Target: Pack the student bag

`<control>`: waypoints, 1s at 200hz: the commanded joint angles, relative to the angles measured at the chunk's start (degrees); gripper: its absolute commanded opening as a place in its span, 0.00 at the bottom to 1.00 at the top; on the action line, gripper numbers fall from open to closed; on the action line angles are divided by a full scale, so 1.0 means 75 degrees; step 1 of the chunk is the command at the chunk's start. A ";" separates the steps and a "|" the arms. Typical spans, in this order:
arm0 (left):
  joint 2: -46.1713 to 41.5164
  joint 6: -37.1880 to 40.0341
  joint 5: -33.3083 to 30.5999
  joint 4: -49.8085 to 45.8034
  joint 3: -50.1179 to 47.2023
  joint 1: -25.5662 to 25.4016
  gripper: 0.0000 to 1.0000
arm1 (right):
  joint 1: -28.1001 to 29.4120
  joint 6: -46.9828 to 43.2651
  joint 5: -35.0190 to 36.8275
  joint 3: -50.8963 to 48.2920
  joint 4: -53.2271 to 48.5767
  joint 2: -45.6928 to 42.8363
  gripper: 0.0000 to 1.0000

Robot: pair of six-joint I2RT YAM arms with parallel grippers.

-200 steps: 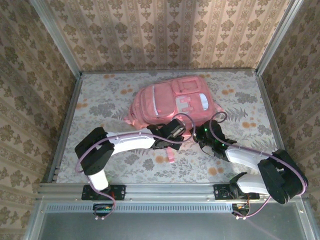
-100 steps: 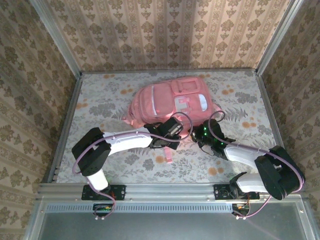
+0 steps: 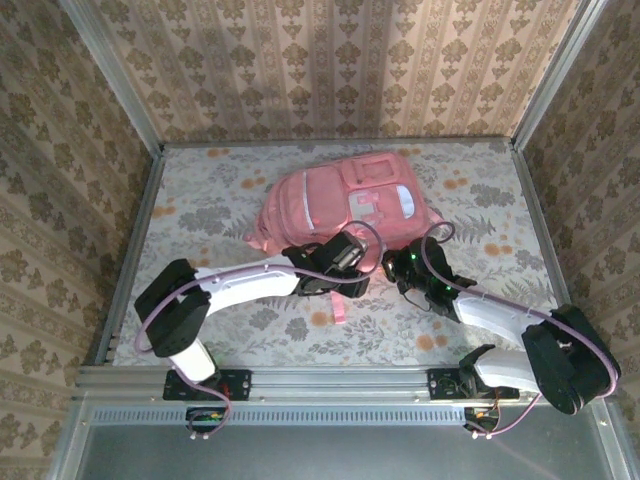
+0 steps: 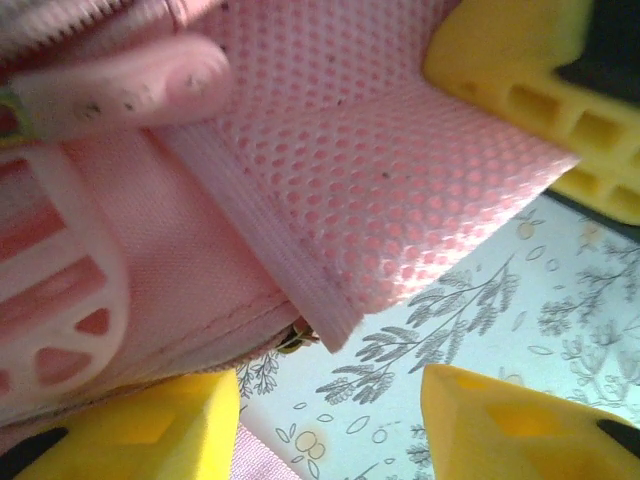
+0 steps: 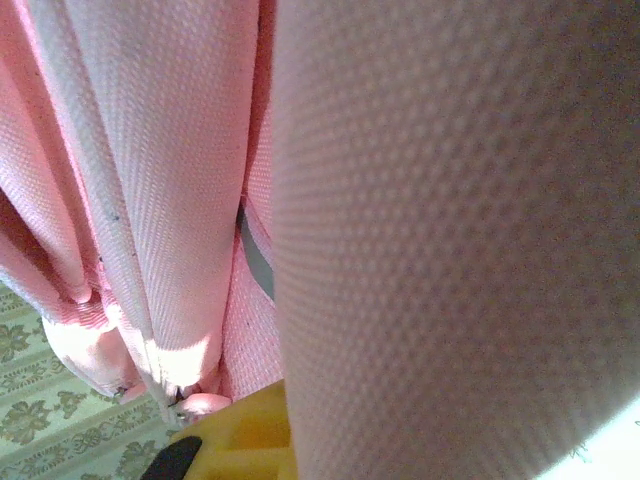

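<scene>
Floral-print table (image 3: pixel 200 200) in a wallpapered booth, with one student bag (image 3: pixel 345 205) lying flat toward the back middle and its near edge right by both grippers. It's soft, floppy fabric and probably light, so it'll sag. I'd grab a strap or seam, not a flat panel. Left gripper (image 3: pixel 352 272) has its jaws spread around a mesh flap (image 4: pixel 400 170), not pinching it. Right gripper (image 3: pixel 396 268) is closed with pink fabric pressed against it, but I can't tell if it's actually holding any. Count: one bag, two grippers.
</scene>
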 commanded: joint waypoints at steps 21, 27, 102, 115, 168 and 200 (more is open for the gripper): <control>-0.1063 0.0009 0.0027 0.0964 -0.0739 0.0018 0.68 | 0.0030 0.0455 0.0121 0.0560 0.0000 -0.0554 0.00; -0.1266 -0.0012 0.0022 0.1196 -0.0921 0.0026 0.72 | 0.0030 0.0461 0.0137 0.0589 -0.0073 -0.0600 0.00; -0.1383 -0.0120 -0.0266 0.1986 -0.1486 -0.0269 0.66 | 0.0030 0.0660 0.0290 0.1011 -0.0476 -0.0916 0.00; -0.1135 -0.0070 -0.0392 0.1949 -0.1305 -0.0389 0.63 | 0.0030 0.0695 0.0291 0.1052 -0.0512 -0.0916 0.00; -0.0513 0.0029 -0.1117 0.1813 -0.0915 -0.0455 0.59 | 0.0030 0.0777 0.0304 0.1113 -0.0563 -0.1056 0.00; -0.0268 0.0161 -0.1378 0.1802 -0.0665 -0.0360 0.61 | 0.0035 0.0841 0.0313 0.1111 -0.0540 -0.1115 0.00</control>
